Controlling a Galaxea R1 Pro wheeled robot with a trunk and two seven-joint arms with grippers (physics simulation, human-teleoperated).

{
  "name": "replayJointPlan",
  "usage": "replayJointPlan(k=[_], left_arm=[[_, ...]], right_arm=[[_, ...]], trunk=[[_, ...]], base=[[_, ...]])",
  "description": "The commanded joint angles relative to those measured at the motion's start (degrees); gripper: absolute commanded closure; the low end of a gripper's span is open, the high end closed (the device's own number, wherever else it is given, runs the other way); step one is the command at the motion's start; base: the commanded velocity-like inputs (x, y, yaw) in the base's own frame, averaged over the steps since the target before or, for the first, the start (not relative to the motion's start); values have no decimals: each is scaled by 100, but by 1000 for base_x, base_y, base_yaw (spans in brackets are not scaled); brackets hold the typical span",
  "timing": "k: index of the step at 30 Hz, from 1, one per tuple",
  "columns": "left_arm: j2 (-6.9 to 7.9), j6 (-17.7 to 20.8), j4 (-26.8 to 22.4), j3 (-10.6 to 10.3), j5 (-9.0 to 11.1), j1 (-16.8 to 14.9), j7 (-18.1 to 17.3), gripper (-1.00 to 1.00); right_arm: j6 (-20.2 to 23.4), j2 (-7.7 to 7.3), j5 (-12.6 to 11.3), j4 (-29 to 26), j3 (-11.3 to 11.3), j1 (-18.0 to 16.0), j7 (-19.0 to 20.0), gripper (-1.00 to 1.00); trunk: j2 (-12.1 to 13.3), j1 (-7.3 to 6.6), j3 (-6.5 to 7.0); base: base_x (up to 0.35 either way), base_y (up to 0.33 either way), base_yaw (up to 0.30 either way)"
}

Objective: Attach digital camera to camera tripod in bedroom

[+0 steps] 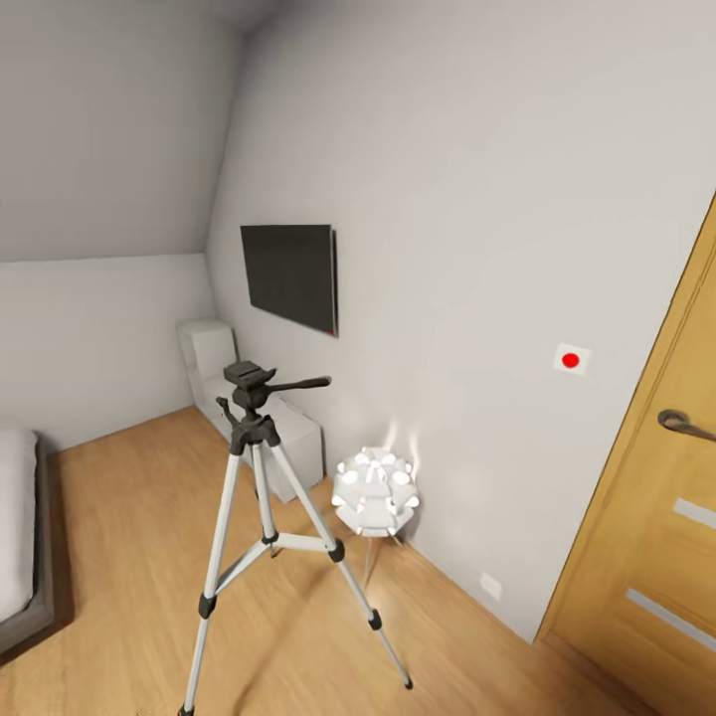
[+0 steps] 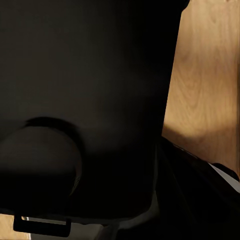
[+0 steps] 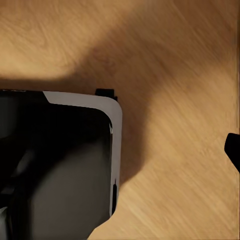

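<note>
- Head view: bright, even, soft light; the lit lamp point(image 1: 375, 492) throws glare onto the wall point(image 1: 477, 199).
- Door point(image 1: 656, 517) edge bows at the picture's side.
- Wrist views: dim, blurred, with soft shadows on the wood floor point(image 3: 175, 75).

A broad, smooth black body panel point(image 2: 85, 100) with a rounded bulge below. In the right wrist view, a glossy black housing point(image 3: 60, 170) edged by a pale grey rounded rim.
</note>
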Motion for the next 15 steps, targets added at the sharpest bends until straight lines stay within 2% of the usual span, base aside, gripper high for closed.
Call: replayJointPlan(k=[1,15], left_arm=[[0,-8,2,-50,33,-2,-2,100],[9,-8,2,-46,39,-2,-2,100]], right_arm=[[-37,-1,-29,18,46,-5,21,-100],[-40,-1,-29,18,42,-5,18,-100]], trunk=[[-3,4,-2],[-3,4,-2]], base=[[200,-230,300],[202,-229,300]])
